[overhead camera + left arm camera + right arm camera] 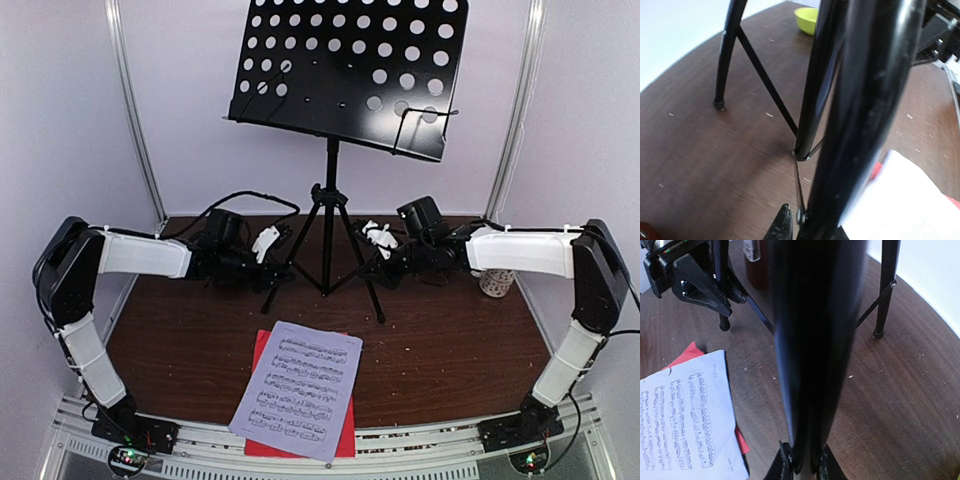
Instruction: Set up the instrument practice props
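Music stand [330,85] upright at tabletop [450,330] rear centre, tripod legs spread. Right gripper [378,238] clamped on right leg, fingers pressed either side. Left gripper [266,243] at left leg; one finger [782,225] visible beside tube, closure impossible to tell. White sheet [298,388] lies on red sheet [261,350] near front edge, just before stand feet. Yellow-green bowl [754,267] partly seen past stand legs

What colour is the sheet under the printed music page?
Red; the red sheet shows best in the top external view.
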